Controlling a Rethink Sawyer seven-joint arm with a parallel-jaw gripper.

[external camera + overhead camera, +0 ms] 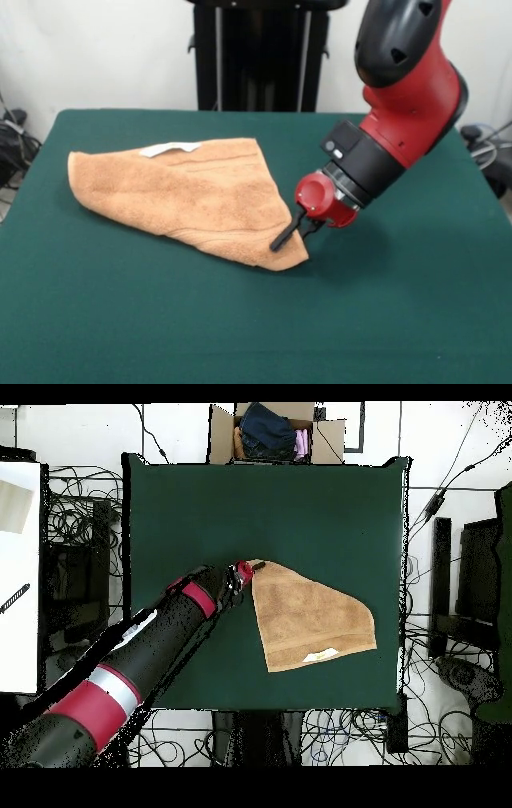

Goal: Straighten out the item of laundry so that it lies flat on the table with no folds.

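Note:
The orange-tan towel (pixel 192 196) lies on the green table (pixel 384 320), folded into a rough triangle with its white label (pixel 170 149) at the far edge. From above, the towel (pixel 310 619) points one corner at the red and black arm. My gripper (pixel 292 238) is low over the towel's near right corner. It stands open: one black finger (pixel 280 240) rests over the cloth and the other sits just off the right edge. The same gripper (pixel 244 571) meets the towel's upper left corner in the overhead view.
A cardboard box (pixel 270 432) holding clothes stands just beyond the table's top edge in the overhead view. Cables cover the floor around the table. Green cloth stretches wide to the right of and in front of the towel in the front view.

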